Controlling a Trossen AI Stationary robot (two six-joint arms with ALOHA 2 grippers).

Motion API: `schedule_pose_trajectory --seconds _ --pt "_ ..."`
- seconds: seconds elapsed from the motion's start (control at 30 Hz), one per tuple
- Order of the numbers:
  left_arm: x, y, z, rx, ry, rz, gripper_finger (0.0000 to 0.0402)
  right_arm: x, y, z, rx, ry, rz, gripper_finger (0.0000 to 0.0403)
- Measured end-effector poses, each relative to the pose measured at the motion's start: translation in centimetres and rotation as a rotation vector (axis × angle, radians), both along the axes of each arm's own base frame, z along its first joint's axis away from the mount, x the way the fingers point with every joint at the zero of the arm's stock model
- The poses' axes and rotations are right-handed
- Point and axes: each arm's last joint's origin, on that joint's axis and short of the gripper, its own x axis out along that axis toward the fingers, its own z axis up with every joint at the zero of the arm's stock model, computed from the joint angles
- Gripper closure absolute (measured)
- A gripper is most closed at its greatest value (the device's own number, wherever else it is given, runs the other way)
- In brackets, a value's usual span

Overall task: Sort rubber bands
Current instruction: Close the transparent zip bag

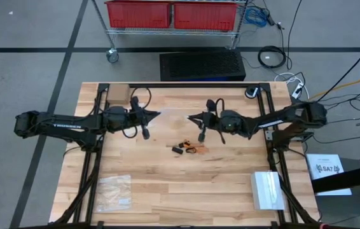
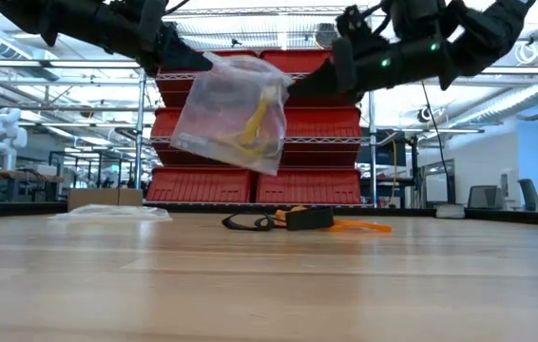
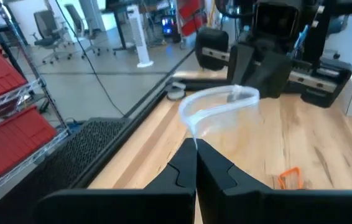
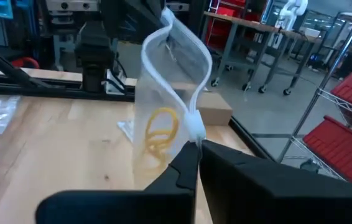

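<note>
A clear plastic bag [image 2: 226,109] hangs between my two grippers above the middle of the table, its mouth held open [image 3: 219,99]. Yellow rubber bands [image 4: 160,134] lie inside it. My left gripper [image 1: 159,116] is shut on the bag's left end and my right gripper [image 1: 190,117] on its right end. A small heap of orange and black rubber bands [image 1: 189,147] lies on the wood below, nearer the front edge. My left gripper pinches the bag's top rim at its left end [image 3: 191,132] between its two fingers, coming in level from the table's left. The bag hangs below, clear of the table. My right gripper pinches the white rim at the bag's right end [image 4: 193,127] between its two fingers, level from the table's right. The bag hangs below the fingers, and the rim bows open toward the other gripper.
A second clear bag [image 1: 113,191] lies flat near the front left corner. A white box [image 1: 268,189] sits near the front right, and a brown cardboard piece [image 1: 117,93] at the far left. Red bins on a wire shelf [image 2: 250,185] stand beyond the far edge.
</note>
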Motion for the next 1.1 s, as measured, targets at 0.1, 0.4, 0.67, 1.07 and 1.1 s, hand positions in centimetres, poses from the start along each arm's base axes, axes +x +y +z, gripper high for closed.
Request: schedule_pose_trajectory --seconds 0.1,0.4,0.67,1.07,1.1 --pt "0.5 -0.1 0.1 0.000 -0.034 -0.042 0.0401 -1.0 0.1 1.5 -0.001 -0.008 0.001 0.0402" --pt "3.7 0.2 -2.3 -0.031 -0.050 -0.102 0.0401 -1.9 0.2 3.1 0.027 0.109 -0.006 0.0403" --pt "3.8 0.2 -2.3 -0.051 -0.066 -0.075 0.0401 -1.7 0.3 7.1 0.028 0.247 -0.043 0.0403" --pt "3.8 0.4 -2.6 -0.045 -0.069 -0.009 0.0401 -2.4 0.2 11.7 0.052 0.460 -0.051 0.0403" --pt "3.9 0.5 -2.5 -0.045 -0.082 -0.006 0.0401 -2.5 0.1 11.7 0.056 0.460 -0.047 0.0403"
